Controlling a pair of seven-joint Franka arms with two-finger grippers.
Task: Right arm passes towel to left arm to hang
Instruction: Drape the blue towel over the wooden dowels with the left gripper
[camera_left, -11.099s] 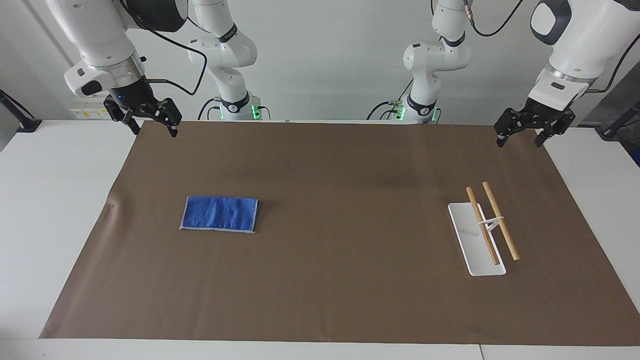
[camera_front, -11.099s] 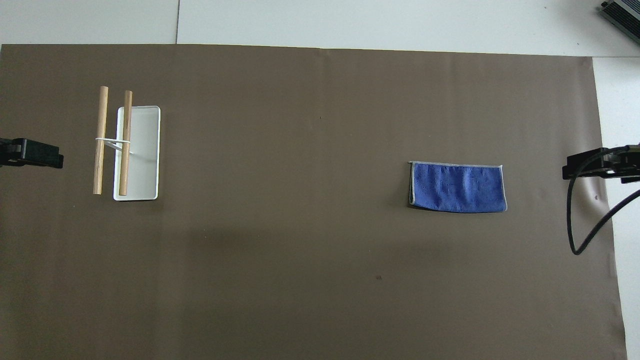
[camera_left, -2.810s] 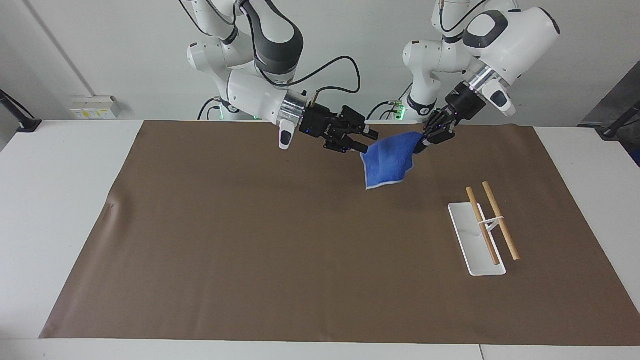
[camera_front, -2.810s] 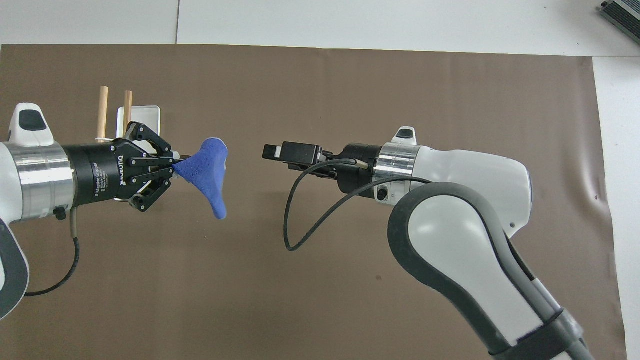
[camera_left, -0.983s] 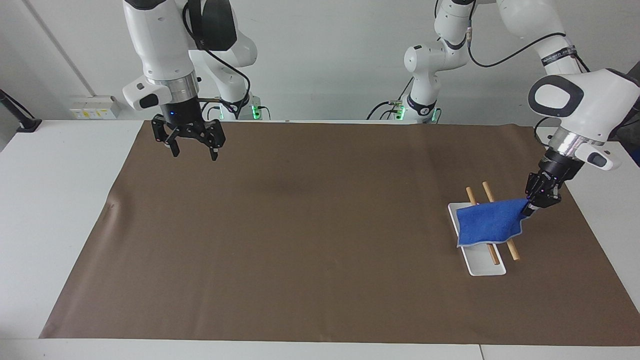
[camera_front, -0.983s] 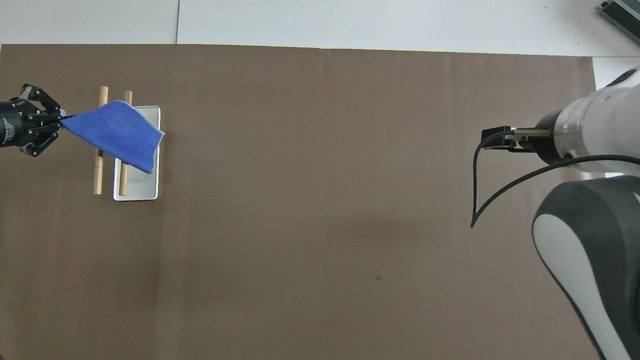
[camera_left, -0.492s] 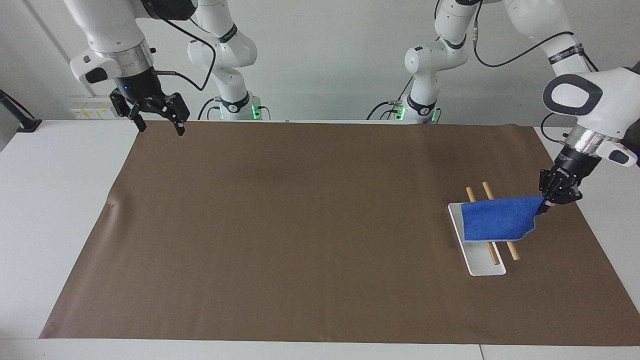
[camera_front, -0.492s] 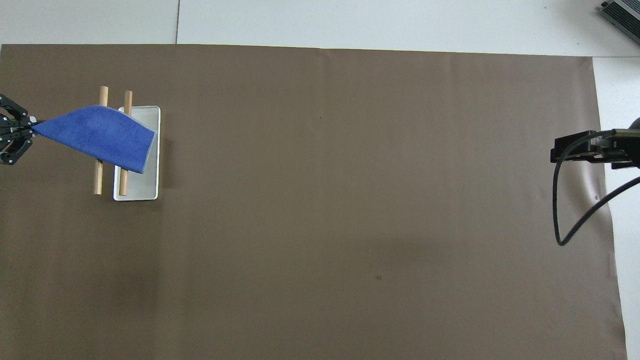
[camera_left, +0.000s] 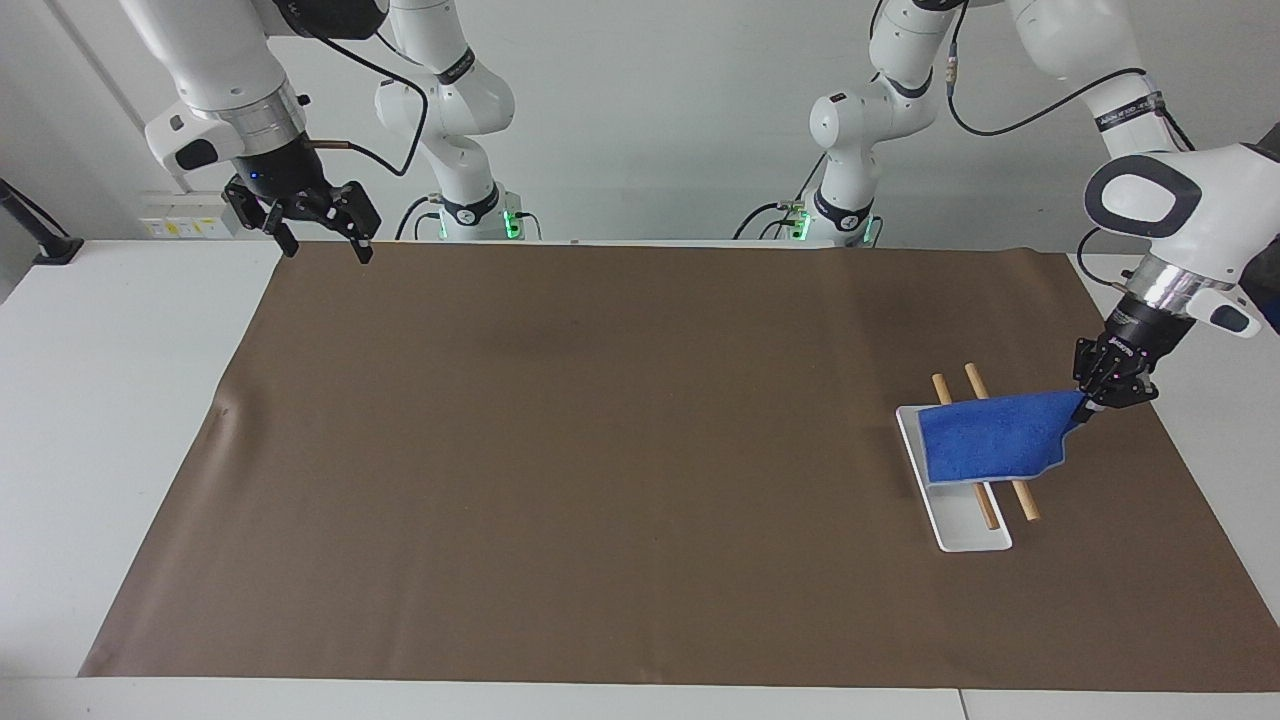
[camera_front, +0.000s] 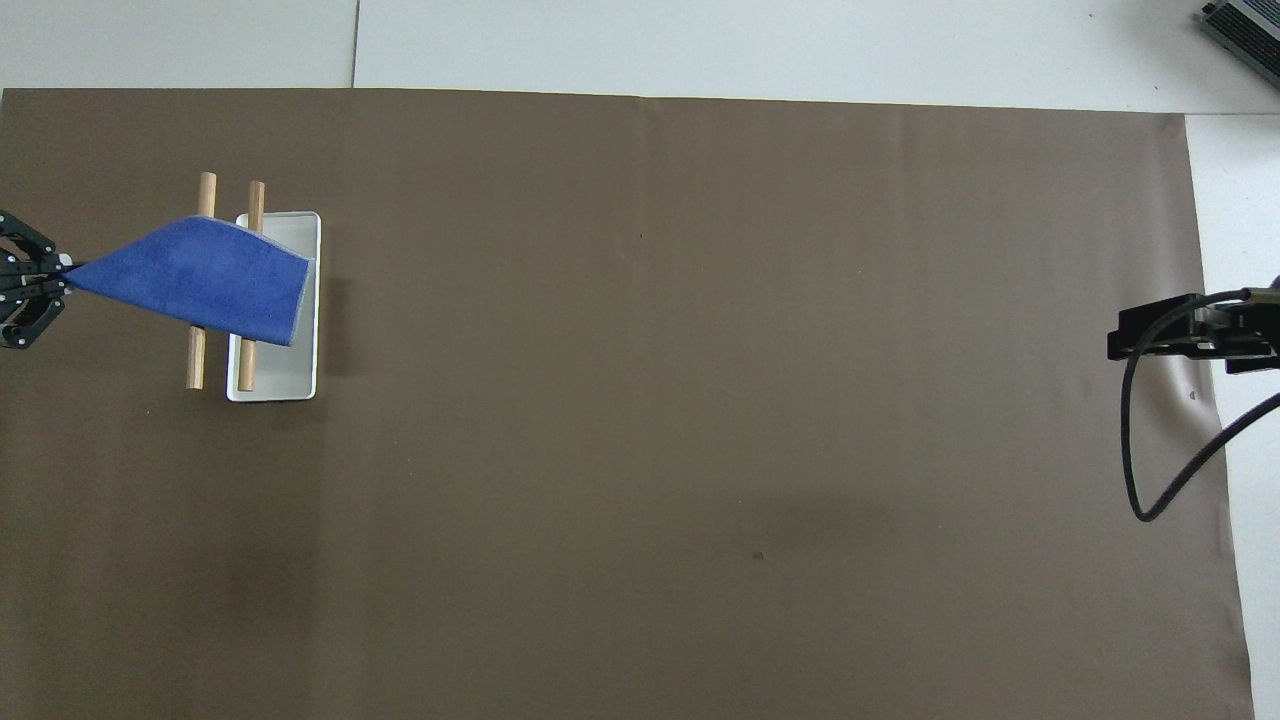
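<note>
Facing view: the left gripper (camera_left: 1087, 408) pinches one corner of the bright blue terry towel (camera_left: 990, 438), which drapes over two wooden rods (camera_left: 1018, 489) above the white rectangular tray (camera_left: 965, 530). The right gripper (camera_left: 318, 238) waits, jaws wide, over the brown mat's (camera_left: 620, 450) edge. Overhead view: the towel (camera_front: 205, 275) covers both rods' middles.

A brown mat (camera_left: 600, 450) covers the white table (camera_left: 100, 400) before a pale wall (camera_left: 650, 100).

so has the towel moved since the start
Yes. The towel left the mat's right-arm end and now drapes over the rack's wooden rods at the left-arm end, a corner pinched in the left gripper.
</note>
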